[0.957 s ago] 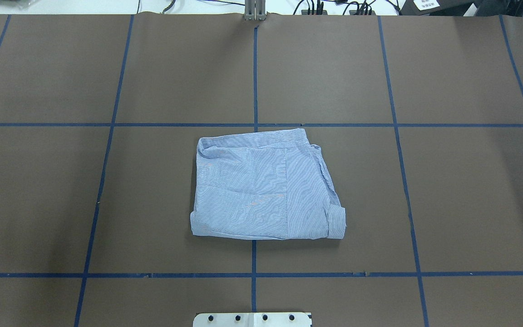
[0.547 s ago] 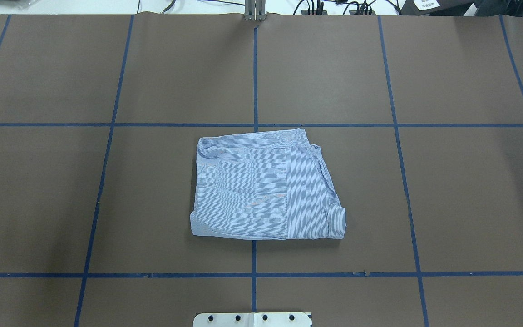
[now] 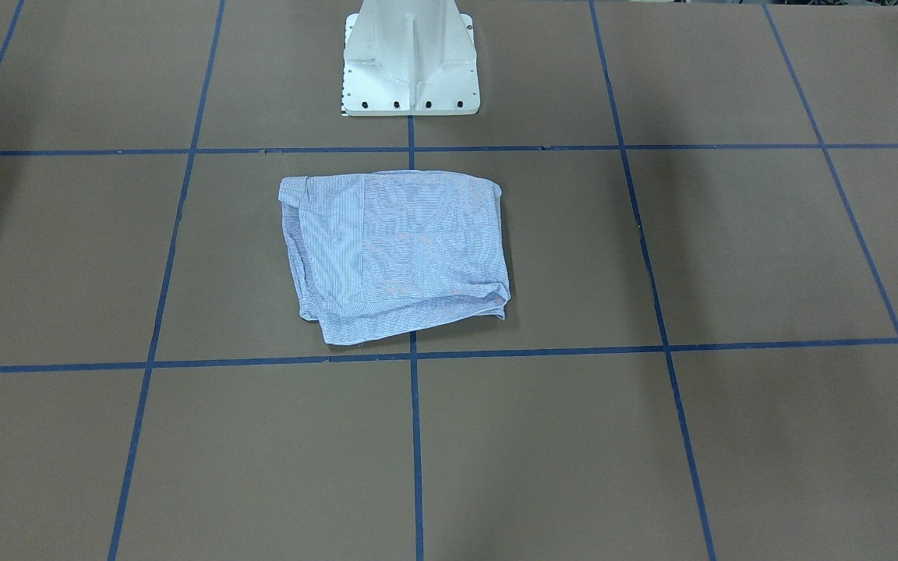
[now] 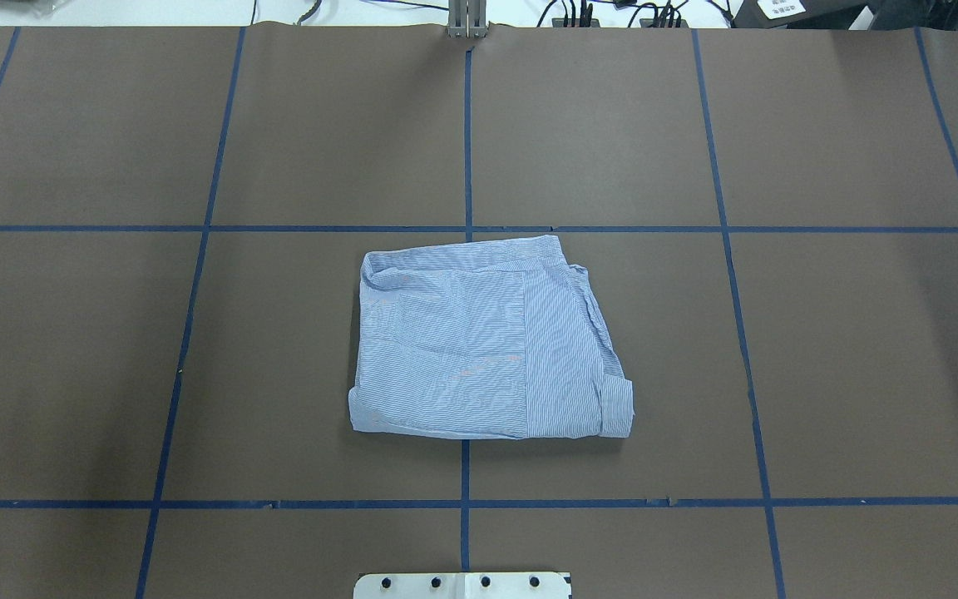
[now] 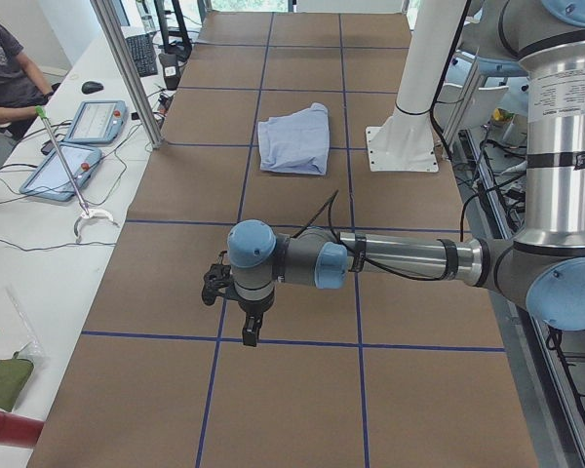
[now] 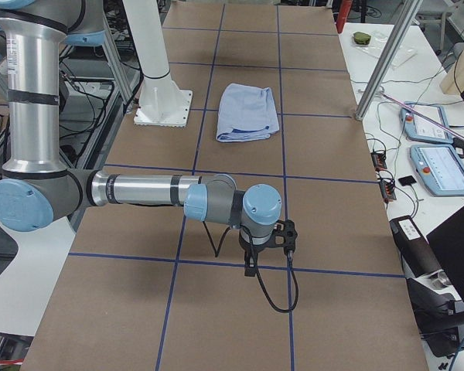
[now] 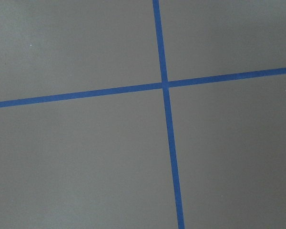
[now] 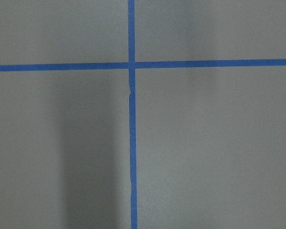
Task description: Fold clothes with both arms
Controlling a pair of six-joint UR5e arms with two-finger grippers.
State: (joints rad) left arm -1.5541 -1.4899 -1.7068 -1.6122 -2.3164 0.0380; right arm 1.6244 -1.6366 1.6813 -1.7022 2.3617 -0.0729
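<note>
The view looked straight down on the grey-brown bench (image 8: 219, 152). A horizontal blue tape line (image 8: 229, 62) ran across near the top, and a vertical blue tape line (image 8: 132, 167) crossed it left of centre. Just below the crossing (image 8: 131, 65) the vertical strip showed a slight offset. A soft, darker shadow band (image 8: 90, 157) lay just left of the vertical line.

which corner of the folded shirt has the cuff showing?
The shirt corner nearest the white base, on the robot's right: the cuff wraps around that corner. The other three corners show only folded fabric edges.
</note>
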